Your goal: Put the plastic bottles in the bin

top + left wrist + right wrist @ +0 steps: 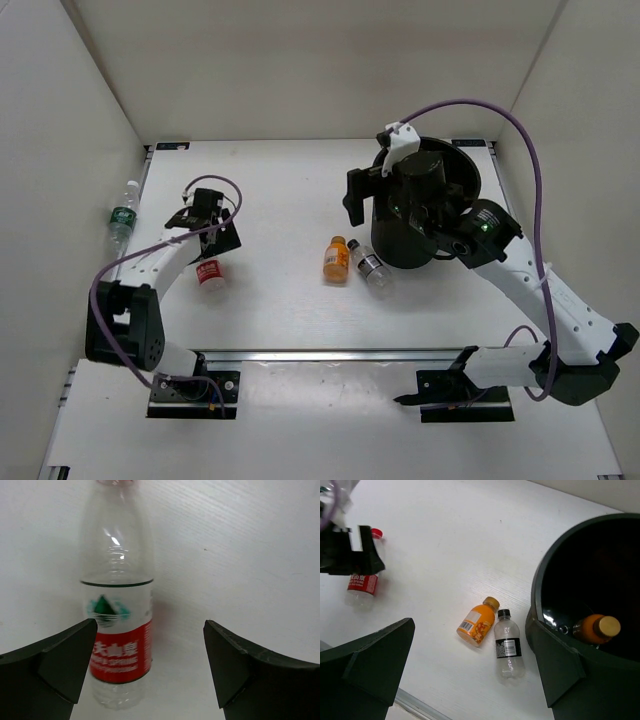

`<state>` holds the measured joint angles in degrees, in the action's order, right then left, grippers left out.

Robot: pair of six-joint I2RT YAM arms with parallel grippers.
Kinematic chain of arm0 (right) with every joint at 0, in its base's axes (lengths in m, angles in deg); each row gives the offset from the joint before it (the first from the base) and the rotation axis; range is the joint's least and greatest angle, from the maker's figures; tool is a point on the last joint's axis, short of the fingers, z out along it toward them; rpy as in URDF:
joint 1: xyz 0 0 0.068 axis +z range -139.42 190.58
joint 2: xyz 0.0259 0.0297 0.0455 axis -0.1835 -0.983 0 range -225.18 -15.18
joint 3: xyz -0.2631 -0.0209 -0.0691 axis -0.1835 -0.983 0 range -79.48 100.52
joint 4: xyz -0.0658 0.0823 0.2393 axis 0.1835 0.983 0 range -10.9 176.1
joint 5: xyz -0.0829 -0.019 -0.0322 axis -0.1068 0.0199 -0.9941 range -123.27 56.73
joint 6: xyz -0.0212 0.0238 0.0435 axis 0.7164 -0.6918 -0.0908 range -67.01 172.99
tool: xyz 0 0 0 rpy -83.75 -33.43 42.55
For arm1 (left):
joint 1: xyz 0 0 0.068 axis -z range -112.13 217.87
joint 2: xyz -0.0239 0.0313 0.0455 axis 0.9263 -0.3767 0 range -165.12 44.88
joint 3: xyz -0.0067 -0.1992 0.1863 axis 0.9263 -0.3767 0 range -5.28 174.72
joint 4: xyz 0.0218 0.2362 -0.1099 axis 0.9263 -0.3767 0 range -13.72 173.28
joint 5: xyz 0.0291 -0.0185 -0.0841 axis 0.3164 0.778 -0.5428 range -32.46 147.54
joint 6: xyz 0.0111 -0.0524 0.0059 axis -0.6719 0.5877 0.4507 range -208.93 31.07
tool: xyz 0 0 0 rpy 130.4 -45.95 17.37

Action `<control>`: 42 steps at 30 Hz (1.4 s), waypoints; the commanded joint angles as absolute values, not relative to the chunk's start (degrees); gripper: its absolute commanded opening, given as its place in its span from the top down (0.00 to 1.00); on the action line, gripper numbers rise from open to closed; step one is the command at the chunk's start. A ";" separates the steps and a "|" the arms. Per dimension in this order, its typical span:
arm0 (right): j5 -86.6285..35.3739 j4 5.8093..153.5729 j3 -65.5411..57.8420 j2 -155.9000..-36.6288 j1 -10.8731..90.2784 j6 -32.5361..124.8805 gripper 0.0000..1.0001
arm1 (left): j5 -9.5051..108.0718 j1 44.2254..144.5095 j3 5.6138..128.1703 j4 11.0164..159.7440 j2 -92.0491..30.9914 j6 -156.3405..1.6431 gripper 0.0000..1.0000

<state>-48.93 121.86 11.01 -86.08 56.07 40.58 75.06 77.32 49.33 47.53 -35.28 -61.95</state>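
Plastic bottles lie mostly outside the bin (540, 595). The red-label bottle (117, 630) lies flat on the table under the left gripper (150, 645), whose jaws stand apart, empty. The step in hand looks like grasping it: center, lower, close. The orange bottle (336, 258) and the dark-capped bottle (370, 268) lie beside the bin. The right gripper (471, 625) hangs spread apart, holding nothing.

The bin (402, 256) is standing right of centre in the top view. The short bottle (336, 259) and the tiny bottle (369, 267) are lying side by side just left of it. A third bottle (210, 272) is lying left of centre, a fourth bottle (121, 213) further left still. A fifth bottle (596, 628) is lying inside the bin.
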 commanded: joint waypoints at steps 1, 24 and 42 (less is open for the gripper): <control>-52.07 121.98 15.18 -86.73 58.30 42.70 0.01 | 74.94 78.06 48.60 48.39 -39.14 -60.80 0.02; -51.99 125.58 7.44 -72.58 47.67 39.01 0.01 | 75.47 83.94 60.52 44.00 -36.17 -58.51 0.58; -49.88 129.28 -1.96 -58.78 13.04 43.41 0.01 | 52.18 113.30 117.11 70.13 -65.72 -60.10 0.44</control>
<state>-50.74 129.92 -1.55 -60.15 14.83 41.50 56.00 111.11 107.65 71.16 -56.57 -59.76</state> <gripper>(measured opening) 0.993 0.597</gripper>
